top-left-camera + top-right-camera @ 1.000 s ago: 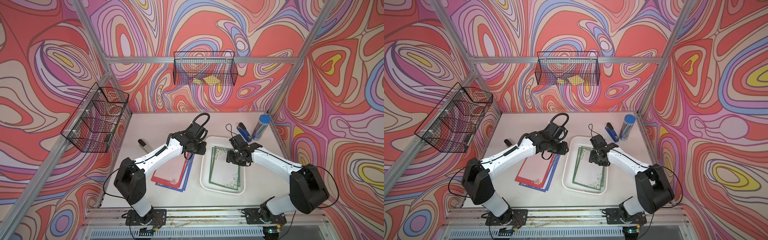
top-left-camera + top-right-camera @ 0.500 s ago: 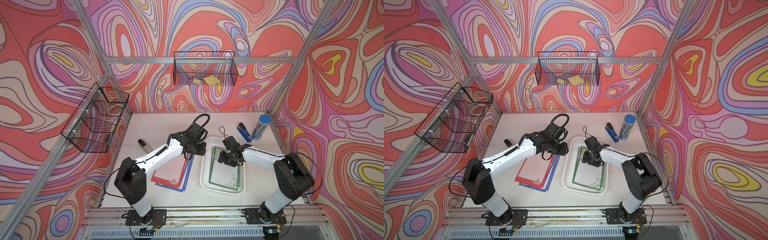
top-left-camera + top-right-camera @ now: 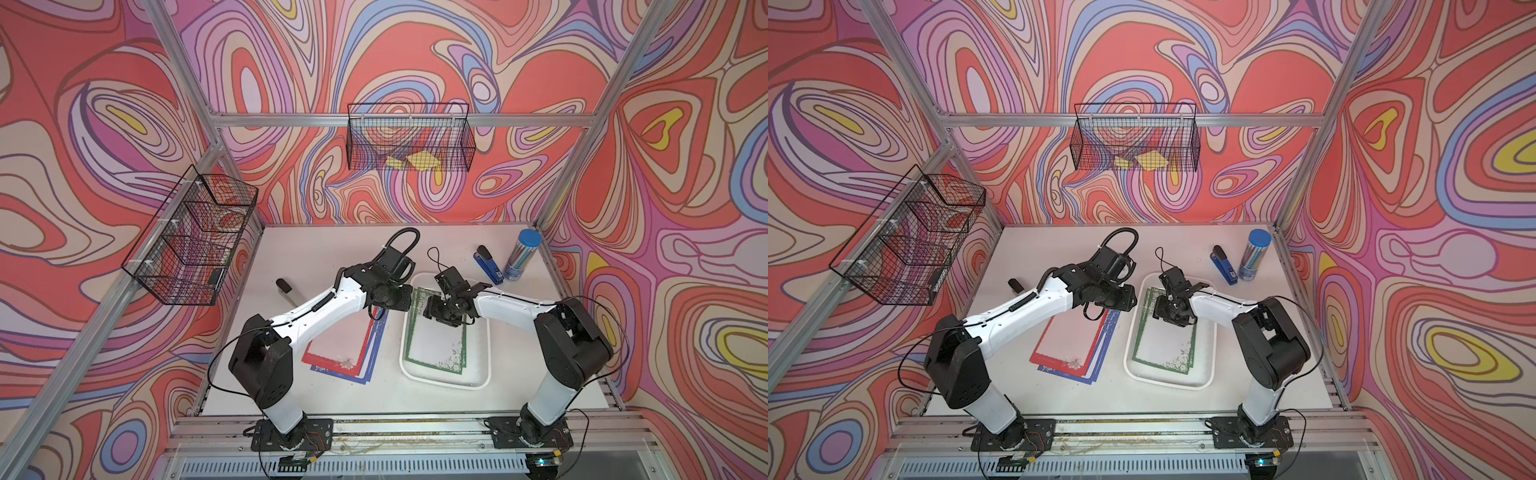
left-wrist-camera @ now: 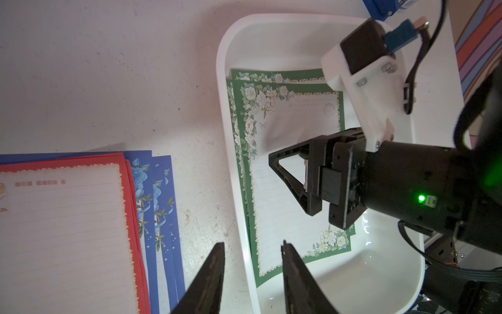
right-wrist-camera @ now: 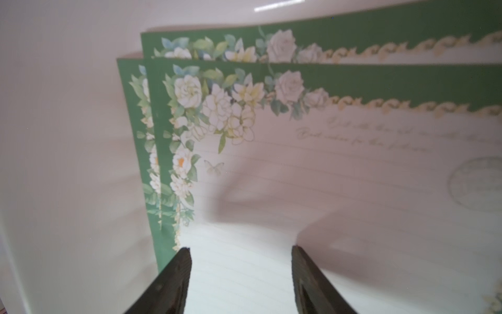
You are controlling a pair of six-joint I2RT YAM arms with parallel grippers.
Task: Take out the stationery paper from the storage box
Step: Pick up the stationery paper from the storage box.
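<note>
**Top views.** The storage box (image 3: pixel 476 353) sits right of centre in the lower half, with its long axis running up and down the frame. The stationery paper (image 3: pixel 436 345), green-bordered, lies flat inside on the same axis. The red and blue sheets (image 3: pixel 1065 345) are already out on the table, just left of the box. The right arm (image 3: pixel 507 303) comes in from the right with its wrist tipped down, and the right gripper (image 3: pixel 426 308) is over the paper's upper end. You'd judge this the nearer arm. The left arm (image 3: pixel 1034 307) ends at the box's upper-left rim.

**Left wrist.** The left gripper (image 4: pixel 252 243) has its jaws apart with nothing between them. They stand over the box's long wall, on the side facing the table pile.

**Right wrist.** The jaws are apart and hold nothing. They are low over the lined area, and the paper's long edge lies just beyond one fingertip (image 5: pixel 182 255). Several sheets are fanned there. Expect the pick to hinge on catching that edge.
</note>
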